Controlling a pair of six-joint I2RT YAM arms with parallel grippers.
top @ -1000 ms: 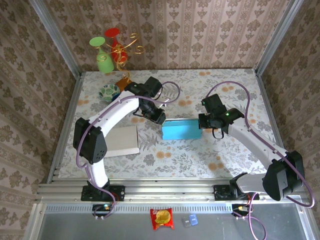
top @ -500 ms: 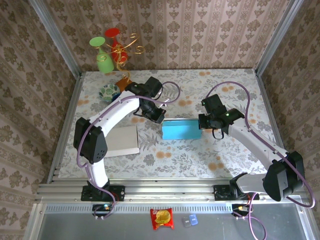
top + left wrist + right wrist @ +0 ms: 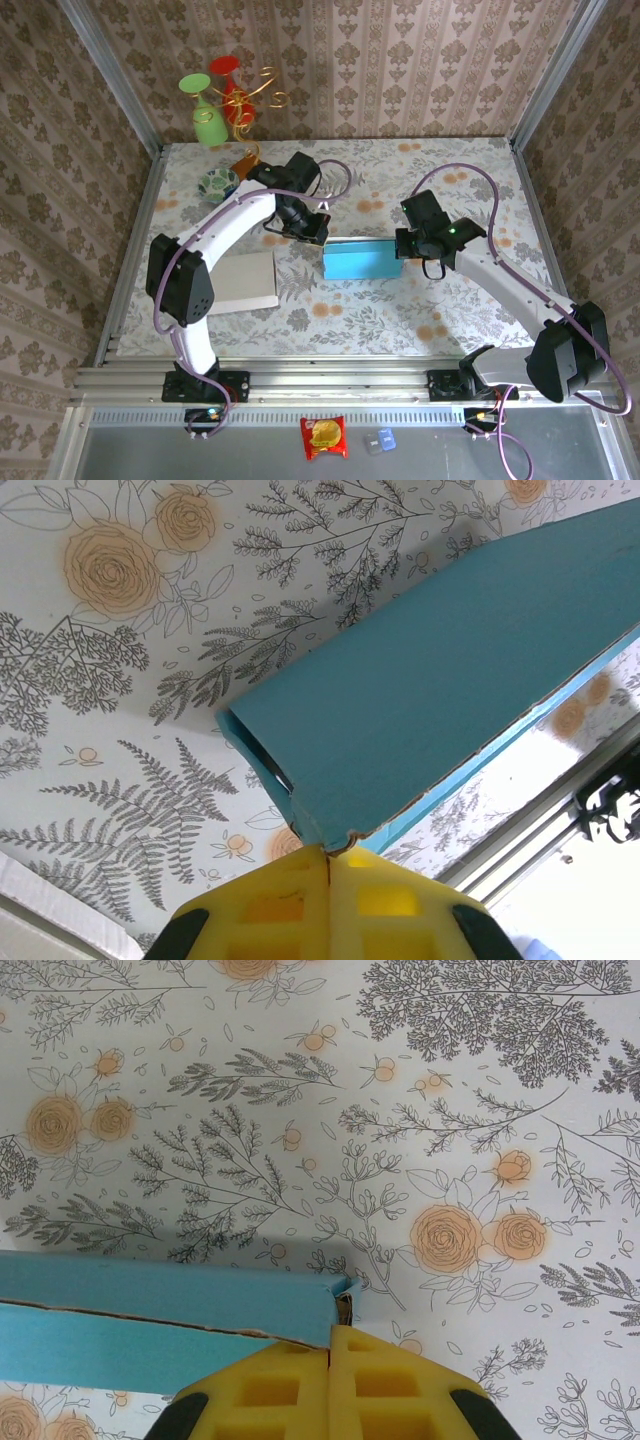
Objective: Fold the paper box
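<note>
The blue paper box (image 3: 360, 261) lies partly folded in the middle of the flowered table. My left gripper (image 3: 322, 236) is at the box's far left corner, and its yellow fingers (image 3: 280, 905) are pressed together with the box corner (image 3: 345, 835) pinched at their tips. In the left wrist view a wide blue panel (image 3: 430, 680) rises away from that corner. My right gripper (image 3: 404, 246) is at the box's right end. Its fingers (image 3: 385, 1385) are shut on the edge of the blue wall (image 3: 170, 1300) beside a small end flap (image 3: 345, 1290).
A white flat sheet (image 3: 245, 282) lies to the left of the box. A small patterned bowl (image 3: 217, 183), an orange item (image 3: 243, 165) and a stand with green and red glasses (image 3: 225, 100) sit at the back left. A snack packet (image 3: 323, 437) lies below the front rail.
My left gripper has closed onto the box's left corner. The box and the right gripper have barely moved.
</note>
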